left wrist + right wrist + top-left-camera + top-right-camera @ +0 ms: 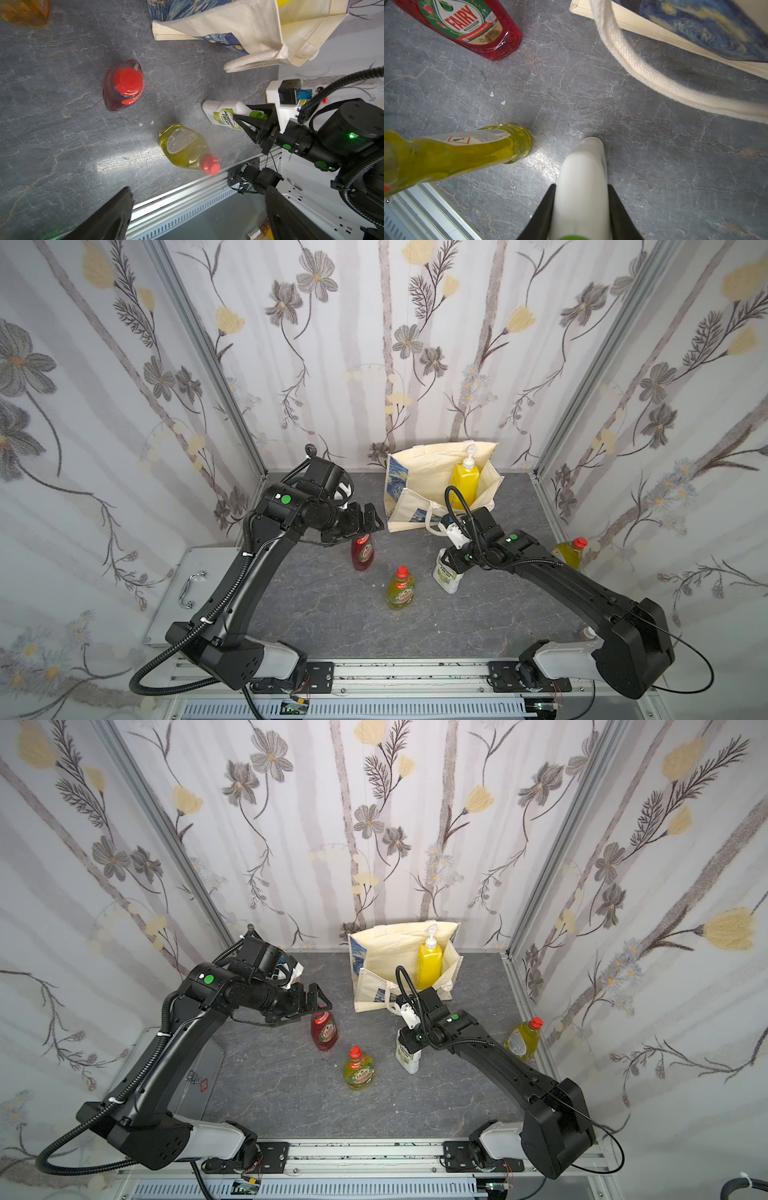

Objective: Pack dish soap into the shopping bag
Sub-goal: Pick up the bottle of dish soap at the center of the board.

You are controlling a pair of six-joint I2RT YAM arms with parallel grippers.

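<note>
A robotics test cell, not a home: flower-printed wall panels point(374, 344) hang between aluminium posts point(212, 364) (a backdrop, plainly) around a grey stone-look tabletop point(332, 622). A left arm point(249, 564) and right arm point(582, 593) are mounted on a slotted aluminium rail point(415, 670) at its front, cable conduit point(248, 531) exposed; the shopping bag point(419, 485) stands on the tabletop.

Bright even light; tabletop point(116, 166) glare; edges warped.

shopping bag point(419, 477) open | yellow pump bottle point(464, 483) inside | white bottle point(446, 577) seemingly upright
</note>
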